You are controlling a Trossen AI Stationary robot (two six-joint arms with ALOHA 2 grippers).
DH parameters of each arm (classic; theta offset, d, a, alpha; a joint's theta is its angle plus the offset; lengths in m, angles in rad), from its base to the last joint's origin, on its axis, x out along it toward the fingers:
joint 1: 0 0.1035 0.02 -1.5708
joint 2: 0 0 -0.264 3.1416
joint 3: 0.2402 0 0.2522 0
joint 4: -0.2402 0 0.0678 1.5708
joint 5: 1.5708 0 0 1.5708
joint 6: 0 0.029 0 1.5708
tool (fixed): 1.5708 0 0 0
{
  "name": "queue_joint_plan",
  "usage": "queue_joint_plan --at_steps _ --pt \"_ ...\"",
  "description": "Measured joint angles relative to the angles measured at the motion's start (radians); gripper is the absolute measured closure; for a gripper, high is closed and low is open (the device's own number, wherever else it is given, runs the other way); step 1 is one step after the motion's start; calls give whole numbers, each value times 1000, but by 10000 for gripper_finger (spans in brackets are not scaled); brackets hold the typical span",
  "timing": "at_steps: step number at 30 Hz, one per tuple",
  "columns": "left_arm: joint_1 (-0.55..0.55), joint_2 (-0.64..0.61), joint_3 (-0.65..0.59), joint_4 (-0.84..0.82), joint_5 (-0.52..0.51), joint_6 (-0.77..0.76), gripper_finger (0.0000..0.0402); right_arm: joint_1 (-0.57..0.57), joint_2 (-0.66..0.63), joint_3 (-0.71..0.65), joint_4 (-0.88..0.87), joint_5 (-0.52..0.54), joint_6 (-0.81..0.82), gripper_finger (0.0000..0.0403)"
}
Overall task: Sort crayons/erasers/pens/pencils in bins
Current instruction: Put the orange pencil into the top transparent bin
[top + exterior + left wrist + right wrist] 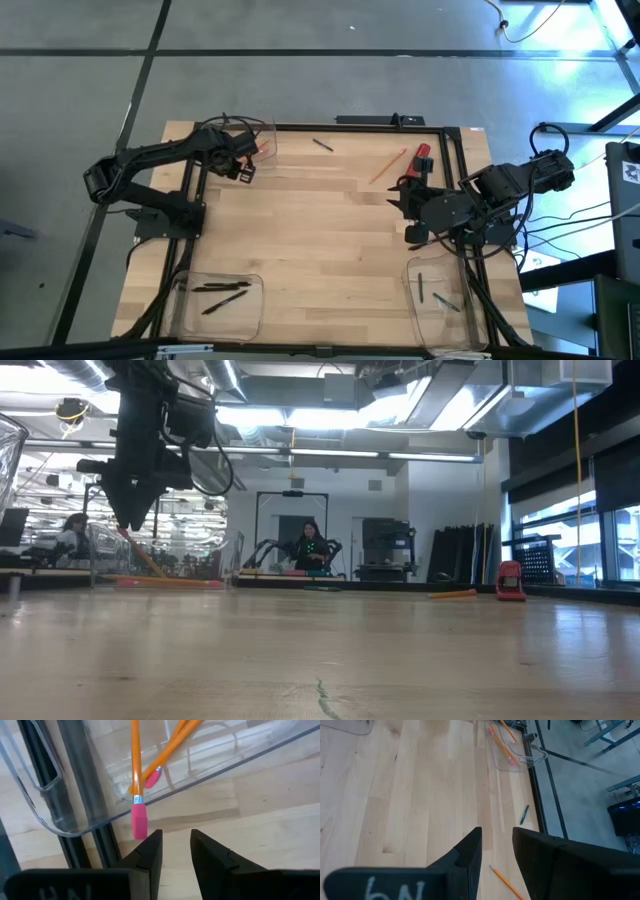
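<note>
The sorting was judged partly done. Orange pencils with pink erasers (pixel 135 780) were seen lying inside the clear plastic bin (pixel 60 815) just ahead of the left gripper (pixel 175 851), whose fingers stood narrowly parted and held nothing. Thin black pens (pixel 222 290) lay in a second clear bin (pixel 180 315), well apart from that gripper. Near the right gripper (pixel 496 851), likewise narrowly parted and empty, one loose orange pencil (pixel 387 166), one dark pen (pixel 322 145) and a red object (pixel 422 155) were left unsorted on the wooden table (pixel 320 240). No obstruction was noted.
</note>
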Motion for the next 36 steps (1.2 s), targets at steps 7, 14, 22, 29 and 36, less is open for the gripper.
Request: queue_joint_plan --at_steps 7,14,22,29,36 --pt "0 0 0 -1 -34 0 309 0 0 0 0 0 2 292" --pt "1 0 0 -5 -26 0 309 0 0 0 0 0 2 292" --pt "1 0 0 1 -27 0 309 0 0 0 0 0 0 292" --pt "1 34 0 4 -34 -1 309 0 0 0 0 0 -3 292" --pt "1 119 0 11 -55 1 308 0 0 0 0 0 -23 292"
